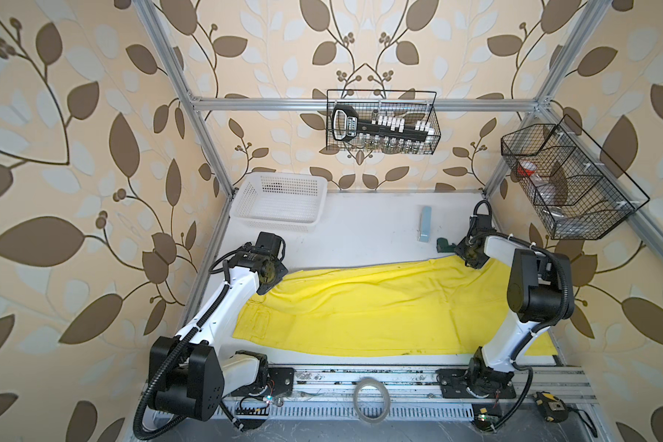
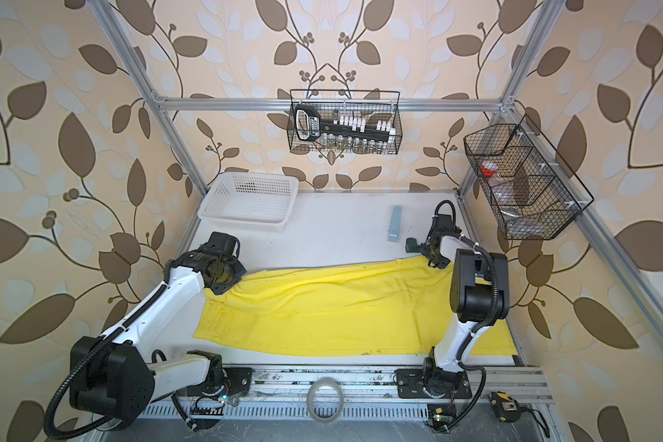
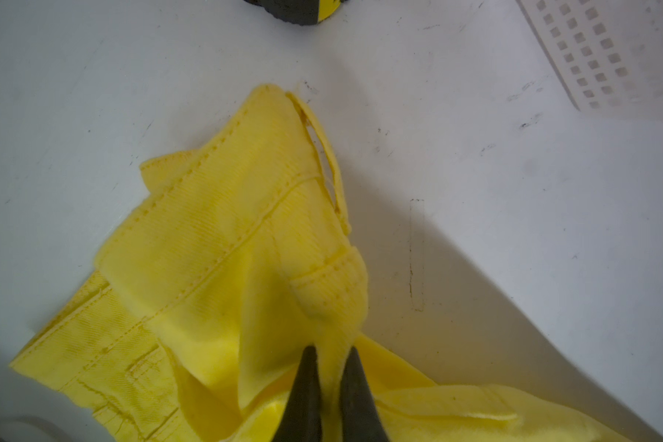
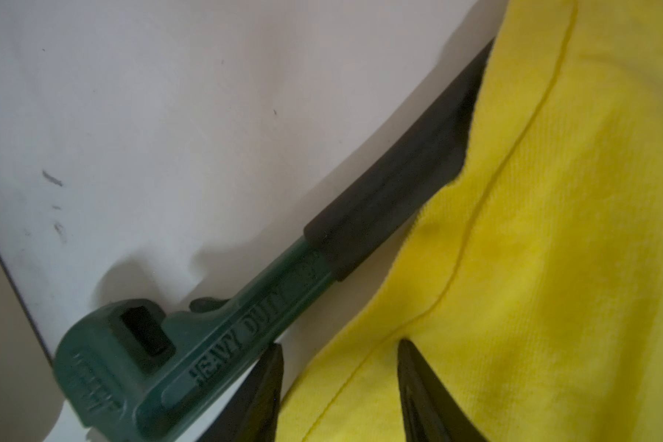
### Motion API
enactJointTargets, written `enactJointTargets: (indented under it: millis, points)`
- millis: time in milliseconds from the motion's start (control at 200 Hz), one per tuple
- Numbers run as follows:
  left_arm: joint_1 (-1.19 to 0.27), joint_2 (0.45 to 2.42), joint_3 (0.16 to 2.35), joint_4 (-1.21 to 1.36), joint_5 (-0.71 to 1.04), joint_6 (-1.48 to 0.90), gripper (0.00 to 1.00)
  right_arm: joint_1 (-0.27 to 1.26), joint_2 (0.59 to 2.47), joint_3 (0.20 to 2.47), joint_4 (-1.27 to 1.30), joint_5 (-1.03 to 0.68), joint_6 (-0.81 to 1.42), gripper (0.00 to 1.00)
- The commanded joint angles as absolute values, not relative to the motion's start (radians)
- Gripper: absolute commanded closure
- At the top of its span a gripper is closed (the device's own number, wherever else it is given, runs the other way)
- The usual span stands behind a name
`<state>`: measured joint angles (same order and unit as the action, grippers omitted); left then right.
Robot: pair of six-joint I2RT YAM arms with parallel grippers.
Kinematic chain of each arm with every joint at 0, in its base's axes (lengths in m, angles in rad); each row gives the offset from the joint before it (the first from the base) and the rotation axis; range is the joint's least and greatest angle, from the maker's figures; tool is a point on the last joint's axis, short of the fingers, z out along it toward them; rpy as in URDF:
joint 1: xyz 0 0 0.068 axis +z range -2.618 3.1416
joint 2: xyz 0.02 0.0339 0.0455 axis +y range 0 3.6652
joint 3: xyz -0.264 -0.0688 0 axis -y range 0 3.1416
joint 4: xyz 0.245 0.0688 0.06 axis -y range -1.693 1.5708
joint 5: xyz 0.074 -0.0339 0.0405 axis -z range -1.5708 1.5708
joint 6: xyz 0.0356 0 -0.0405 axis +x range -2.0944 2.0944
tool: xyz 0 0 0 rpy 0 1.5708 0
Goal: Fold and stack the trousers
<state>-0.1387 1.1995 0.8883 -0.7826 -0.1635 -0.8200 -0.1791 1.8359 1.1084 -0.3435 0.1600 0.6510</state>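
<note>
Pinching the waistband corner hard with my left gripper (image 3: 330, 350), I've got yellow cloth clamped tight between its fingers. The trousers (image 1: 379, 306) lie spread lengthwise across the white table (image 1: 360, 229), waist on the left and legs running right.

Over at the hem, my right gripper (image 4: 340, 344) straddles the far edge with its jaws apart, cloth between them but not clamped. I'd call this the set-up for the first lengthwise fold.

Next I need to close on the hem alone, then lift both ends together and bring the far edge toward the near one. Careful: the green pipe wrench (image 4: 245, 329) lies just beside that hem, its black grip partly under the cloth. Its handle reads "HEAVY DUTY"; the raised letters on its head I can't make out.
</note>
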Motion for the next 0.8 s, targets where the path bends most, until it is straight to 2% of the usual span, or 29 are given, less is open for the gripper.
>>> enactJointTargets:
  millis: [0, 330, 410, 510, 570, 680, 800]
  points:
    - [-0.144, 1.164, 0.871, -0.828, -0.19, -0.798, 1.0, -0.17, 1.856, 1.116, -0.312, 0.103, 0.675, 0.48]
    - [-0.144, 1.123, 0.84, -0.839, -0.204, -0.775, 1.0, -0.175, 1.907, 1.14, -0.315, 0.116, 0.678, 0.5]
    - [-0.144, 1.118, 0.837, -0.843, -0.206, -0.771, 1.0, -0.174, 1.92, 1.146, -0.325, 0.123, 0.673, 0.58]
    - [-0.144, 1.113, 0.838, -0.841, -0.21, -0.766, 1.0, -0.175, 1.903, 1.138, -0.322, 0.127, 0.673, 0.79]
    - [-0.144, 1.119, 0.85, -0.84, -0.21, -0.763, 1.0, -0.176, 1.882, 1.135, -0.326, 0.13, 0.673, 0.88]
    - [-0.145, 1.139, 0.879, -0.841, -0.218, -0.755, 1.0, -0.183, 1.816, 1.125, -0.337, 0.148, 0.673, 0.97]
    - [-0.144, 1.165, 0.934, -0.841, -0.244, -0.733, 1.0, -0.212, 1.731, 1.107, -0.347, 0.136, 0.68, 0.99]
